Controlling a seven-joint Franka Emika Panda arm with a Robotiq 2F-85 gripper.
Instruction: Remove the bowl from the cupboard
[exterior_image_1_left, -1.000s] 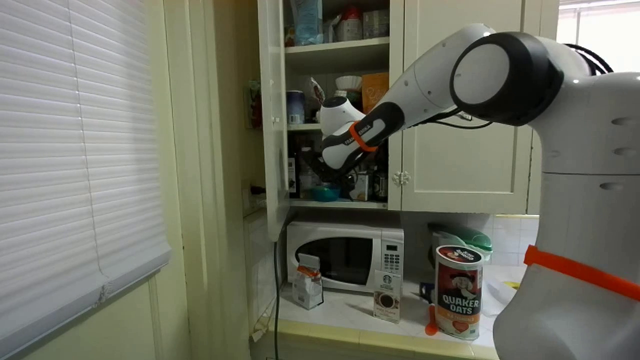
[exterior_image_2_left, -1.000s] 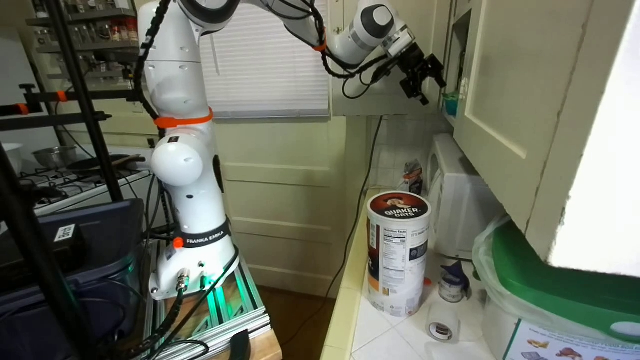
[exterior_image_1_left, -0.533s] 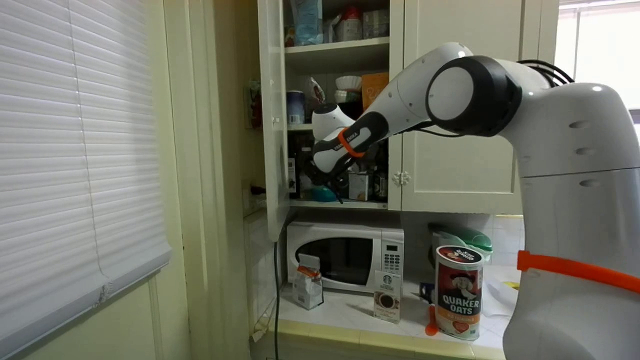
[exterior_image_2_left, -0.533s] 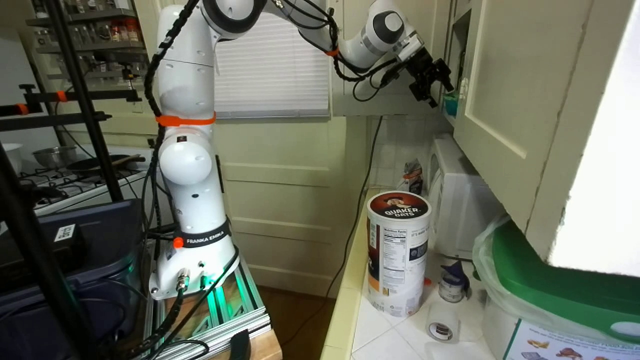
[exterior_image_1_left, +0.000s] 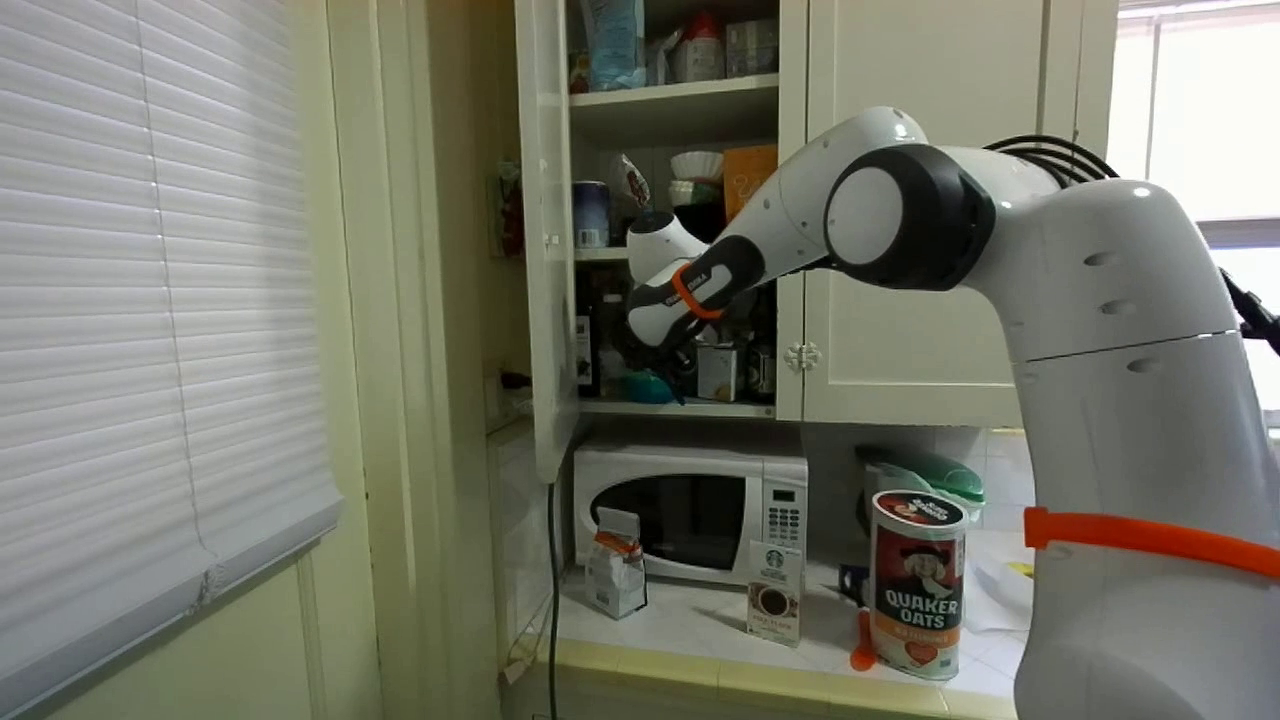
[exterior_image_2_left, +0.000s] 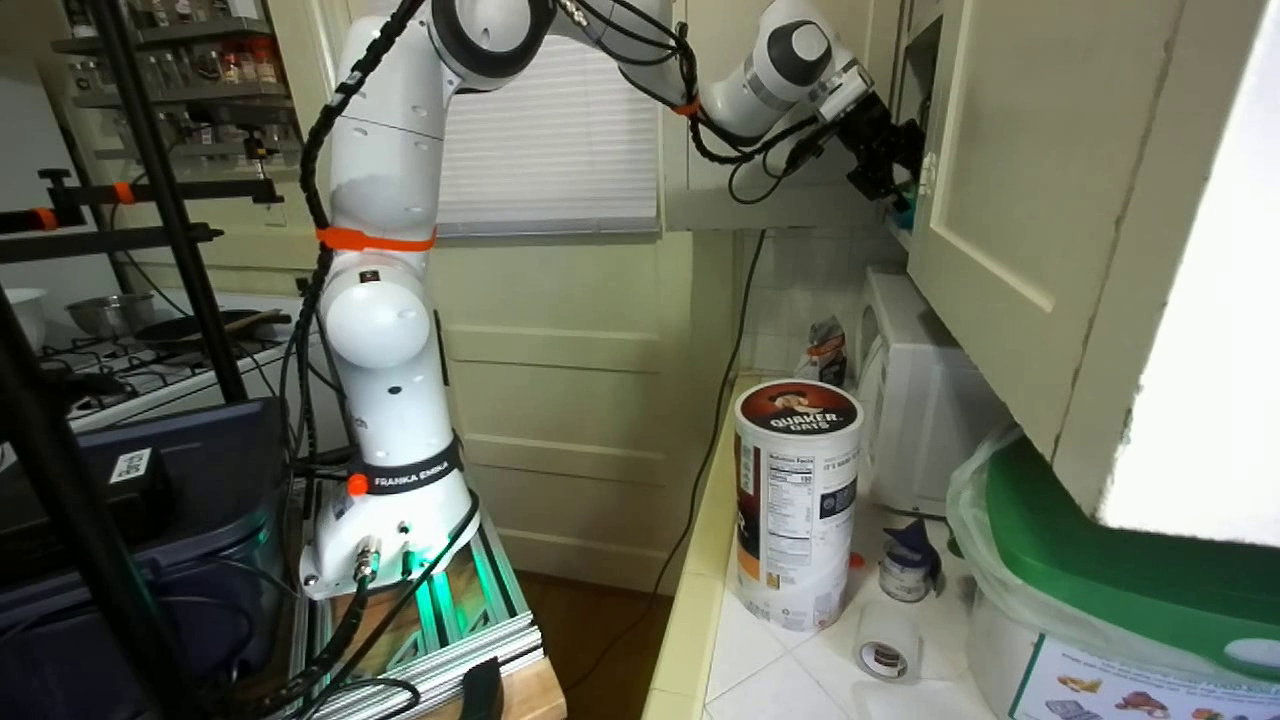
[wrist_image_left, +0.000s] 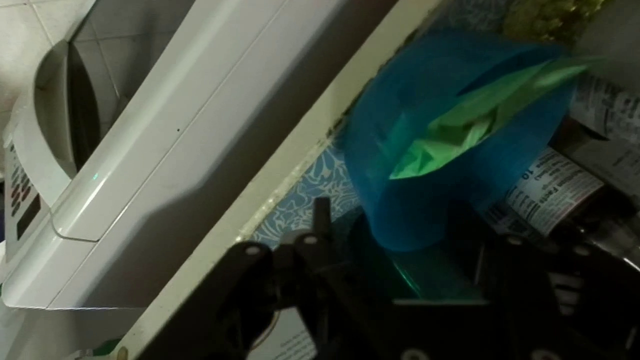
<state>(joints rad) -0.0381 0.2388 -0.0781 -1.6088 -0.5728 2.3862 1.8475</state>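
Observation:
The bowl (exterior_image_1_left: 648, 388) is small, round and teal, and sits on the lowest shelf of the open cream-white cupboard (exterior_image_1_left: 790, 230). In the wrist view the bowl (wrist_image_left: 415, 95) looks blue and holds a crumpled light-green piece. My gripper (wrist_image_left: 392, 217) is partly open, with its dark fingers spread apart and the near end of the bowl showing between them. Whether the fingers touch the bowl I cannot tell. In an exterior view the gripper (exterior_image_2_left: 897, 165) reaches into the cupboard opening and hides most of the bowl (exterior_image_2_left: 904, 214). The cupboard shelf edge (wrist_image_left: 280, 182) runs beside the bowl.
A labelled bottle (wrist_image_left: 552, 190) lies close beside the bowl on the shelf, with a small box (exterior_image_1_left: 720, 373) to the right. The open cupboard door (exterior_image_1_left: 548, 240) stands at the left. The white microwave (exterior_image_1_left: 690, 460) is below. An oats canister (exterior_image_2_left: 797, 510) stands on the counter.
The arm has moved forward and down toward the cupboard. The gripper has gone from outside the shelf to right at the bowl, and has begun to close. The bowl has not visibly moved.

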